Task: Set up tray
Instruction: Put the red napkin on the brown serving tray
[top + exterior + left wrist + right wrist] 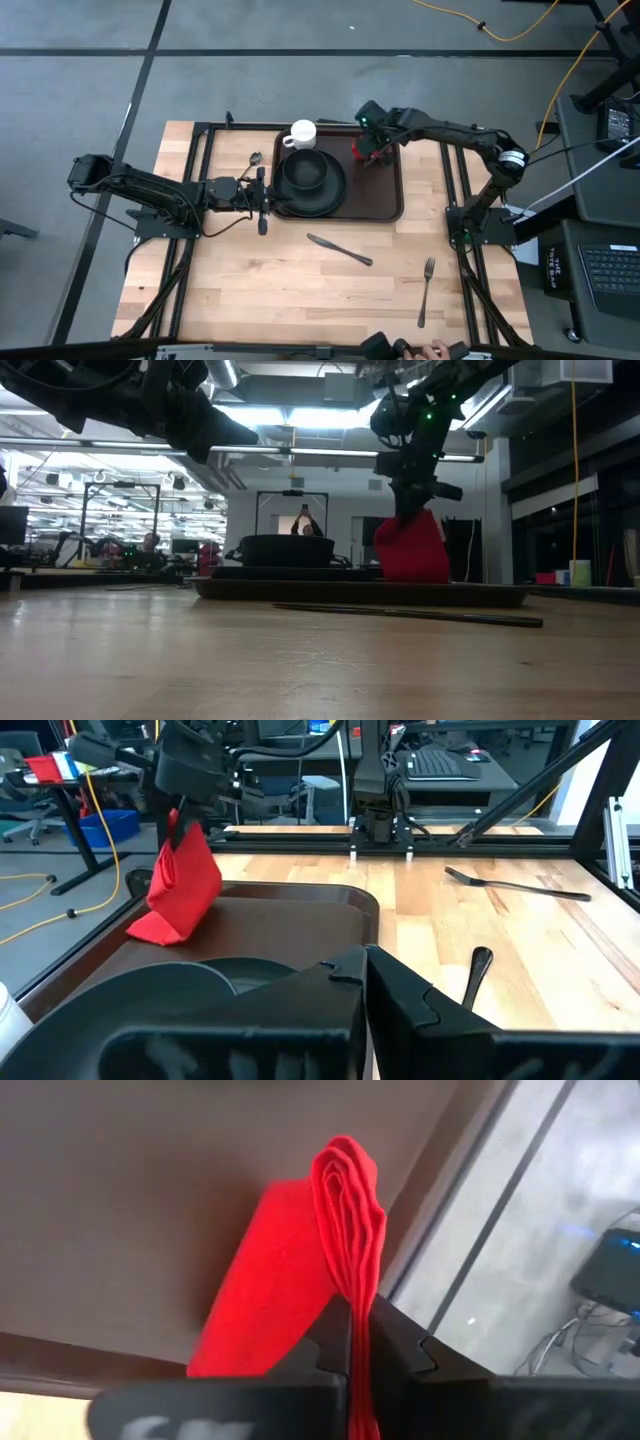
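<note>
Pinching folded red napkin, right gripper lowered it onto tray beside plate; left gripper, fingers closed empty, waited at tray edge.

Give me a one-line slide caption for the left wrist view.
Right pincer shut on the red napkin, its lower edge on the brown tray; a fork lies on the table beyond.

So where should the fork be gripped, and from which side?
Grip the fork at mid-handle, from straight above. It lies flat on the table, tines toward the tray, nothing beside it; the handle is its long thin part, so the fingers should close across it. The right gripper is nearer but holds the napkin.
</note>
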`<state>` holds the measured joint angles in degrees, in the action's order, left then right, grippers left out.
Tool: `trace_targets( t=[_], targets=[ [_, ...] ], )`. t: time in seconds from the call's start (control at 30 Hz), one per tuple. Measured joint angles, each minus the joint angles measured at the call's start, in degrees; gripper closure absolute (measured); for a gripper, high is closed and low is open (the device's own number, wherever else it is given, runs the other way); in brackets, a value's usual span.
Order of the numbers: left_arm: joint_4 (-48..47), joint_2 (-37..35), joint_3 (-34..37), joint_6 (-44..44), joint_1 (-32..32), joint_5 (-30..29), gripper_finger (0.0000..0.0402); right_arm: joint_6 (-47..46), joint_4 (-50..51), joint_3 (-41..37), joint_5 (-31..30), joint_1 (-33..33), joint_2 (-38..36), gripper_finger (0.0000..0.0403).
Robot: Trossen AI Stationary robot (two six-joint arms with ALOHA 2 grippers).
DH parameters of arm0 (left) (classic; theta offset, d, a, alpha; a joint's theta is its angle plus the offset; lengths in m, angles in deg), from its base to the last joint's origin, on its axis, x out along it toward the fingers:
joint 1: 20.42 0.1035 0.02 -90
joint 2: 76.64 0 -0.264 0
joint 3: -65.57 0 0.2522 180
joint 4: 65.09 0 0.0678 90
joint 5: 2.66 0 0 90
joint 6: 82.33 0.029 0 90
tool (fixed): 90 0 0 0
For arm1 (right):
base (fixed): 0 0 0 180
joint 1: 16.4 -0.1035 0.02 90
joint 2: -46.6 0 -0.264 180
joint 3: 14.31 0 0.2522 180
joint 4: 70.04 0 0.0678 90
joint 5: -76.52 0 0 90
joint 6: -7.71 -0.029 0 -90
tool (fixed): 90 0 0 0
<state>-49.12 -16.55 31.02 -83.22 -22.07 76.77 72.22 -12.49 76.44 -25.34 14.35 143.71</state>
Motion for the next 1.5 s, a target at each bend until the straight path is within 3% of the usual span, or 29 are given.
trace_targets(
  t=[0.13, 0.37, 0.67, 1.0, 1.23, 1.5],
  targets=[
    [-0.04, 0.0, 0.0, 0.13, 0.0, 0.0, 0.04, 0.31, -0.53, 0.0, -1.78, -0.25, -0.24, 0.0386],
    [-0.77, 0.02, 0.0, 0.14, 0.0, 0.0, 0.04, 5.96, -8.87, -0.02, -12.57, -0.18, -2.78, 0.0386],
    [-3.11, 0.02, 0.02, -0.85, 0.0, -0.02, 0.04, 15.72, -17.08, 0.0, -15.12, -0.2, -4.78, 0.0386],
    [-3.02, 0.02, 0.02, -1.53, 0.04, -0.2, 0.04, 16.4, -14.58, 0.0, -15.2, -0.2, -5.01, 0.0386],
    [-2.98, 0.02, 0.02, -4.37, 0.04, -0.22, 0.04, 16.66, -10.95, -0.29, -10.31, -0.29, -5.01, 0.0386],
    [-2.93, 0.02, 0.02, -4.49, 0.04, -0.24, 0.04, 10.7, -10.38, -4.64, -2.77, -1.61, -5.03, 0.0386]
  ],
)
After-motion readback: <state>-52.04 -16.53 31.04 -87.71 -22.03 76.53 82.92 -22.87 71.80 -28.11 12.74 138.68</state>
